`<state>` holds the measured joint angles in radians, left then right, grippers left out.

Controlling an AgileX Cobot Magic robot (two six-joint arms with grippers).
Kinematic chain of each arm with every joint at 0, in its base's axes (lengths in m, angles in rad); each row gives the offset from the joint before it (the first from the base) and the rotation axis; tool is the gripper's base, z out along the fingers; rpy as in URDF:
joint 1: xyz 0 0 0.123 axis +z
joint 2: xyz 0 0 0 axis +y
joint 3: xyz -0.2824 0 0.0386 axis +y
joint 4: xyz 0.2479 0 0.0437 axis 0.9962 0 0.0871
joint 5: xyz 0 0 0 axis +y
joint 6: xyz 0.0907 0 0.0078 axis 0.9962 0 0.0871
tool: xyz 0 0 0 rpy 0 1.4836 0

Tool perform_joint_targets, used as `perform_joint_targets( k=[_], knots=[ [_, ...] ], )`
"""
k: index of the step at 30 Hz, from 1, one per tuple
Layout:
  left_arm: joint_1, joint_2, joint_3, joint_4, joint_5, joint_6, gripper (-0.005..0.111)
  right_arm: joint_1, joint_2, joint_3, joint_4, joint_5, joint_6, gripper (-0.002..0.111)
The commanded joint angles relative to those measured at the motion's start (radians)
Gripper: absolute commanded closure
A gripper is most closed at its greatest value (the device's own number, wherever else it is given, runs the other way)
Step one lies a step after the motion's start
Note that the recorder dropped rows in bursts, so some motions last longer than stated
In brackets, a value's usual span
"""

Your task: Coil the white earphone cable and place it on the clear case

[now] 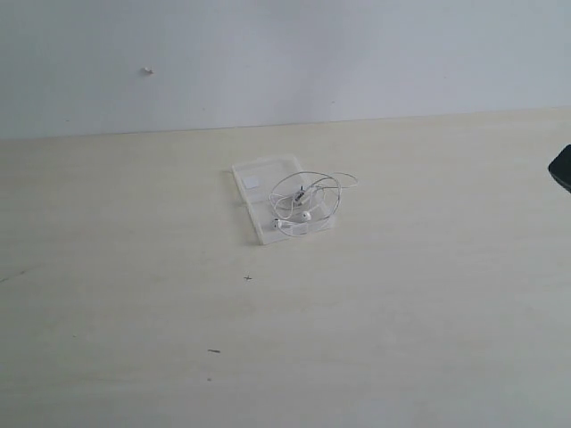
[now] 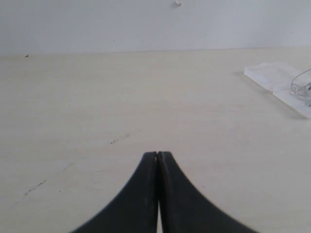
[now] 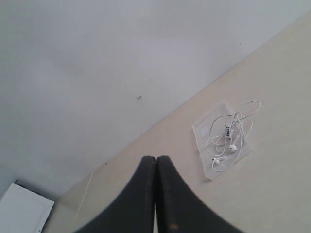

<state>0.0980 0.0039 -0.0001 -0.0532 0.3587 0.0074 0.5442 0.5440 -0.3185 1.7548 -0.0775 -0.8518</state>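
Note:
The white earphone cable lies in loose loops on the clear case, with part of a loop hanging over the case's right edge. Both earbuds rest on the near half of the case. The right wrist view shows the same cable on the case, well away from my right gripper, which is shut and empty. My left gripper is also shut with nothing in it, well above bare table; the case and a bit of cable show at that view's edge. A dark tip of an arm shows at the right edge of the exterior view.
The pale wooden table runs back to a white wall. A small dark mark and another speck sit on the tabletop in front of the case. A white panel shows beyond the table's end in the right wrist view.

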Motion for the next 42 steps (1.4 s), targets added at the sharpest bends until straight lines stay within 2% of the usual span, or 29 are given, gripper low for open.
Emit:
perform_joint_targets(
  k=[1,5,10,14,19,26,30,34,35,38,39,40,42],
  knots=[
    [0.002,-0.004,0.000,-0.001,-0.006,-0.007,0.105,-0.003,-0.008,-0.001,-0.010,0.003,-0.001,0.108],
    [0.002,-0.004,0.000,-0.001,-0.006,-0.007,0.105,-0.012,-0.033,-0.001,-0.010,-0.001,-0.015,0.108],
    [0.002,-0.004,0.000,-0.001,-0.006,-0.007,0.105,-0.111,-0.178,0.009,-0.035,-0.023,-0.340,0.108],
    [0.002,-0.004,0.000,-0.001,-0.006,-0.007,0.105,-0.188,-0.320,0.074,-0.035,-0.032,-0.467,0.108],
    [0.002,-0.004,0.000,-0.001,-0.006,-0.007,0.105,-0.265,-0.465,0.205,-0.035,-0.132,-0.472,0.108],
    [0.002,-0.004,0.000,-0.001,-0.006,-0.007,0.105,-0.272,-0.509,0.272,-0.029,-0.316,-0.472,0.108],
    [0.002,-0.004,0.000,-0.001,-0.006,-0.007,0.105,-0.272,-0.509,0.272,-0.031,-0.295,-0.446,0.108],
    [0.002,-0.004,0.000,-0.001,-0.006,-0.007,0.105,-0.272,-0.509,0.269,-0.083,-0.163,-0.318,0.108],
    [0.002,-0.004,0.000,-0.001,-0.006,-0.007,0.105,-0.272,-0.509,0.268,-0.288,-0.094,-0.144,0.108],
    [0.002,-0.004,0.000,-0.001,-0.006,-0.007,0.105,-0.272,-0.509,0.265,-1.218,0.111,0.557,0.108],
    [0.002,-0.004,0.000,-0.001,-0.006,-0.007,0.105,-0.272,-0.509,0.265,-1.446,0.167,0.755,0.108],
    [0.002,-0.004,0.000,-0.001,-0.006,-0.007,0.105,-0.272,-0.509,0.265,-1.671,0.222,0.970,0.108],
    [0.002,-0.004,0.000,-0.001,-0.006,-0.007,0.105,-0.272,-0.509,0.282,-1.881,0.263,1.123,0.108]
  ],
)
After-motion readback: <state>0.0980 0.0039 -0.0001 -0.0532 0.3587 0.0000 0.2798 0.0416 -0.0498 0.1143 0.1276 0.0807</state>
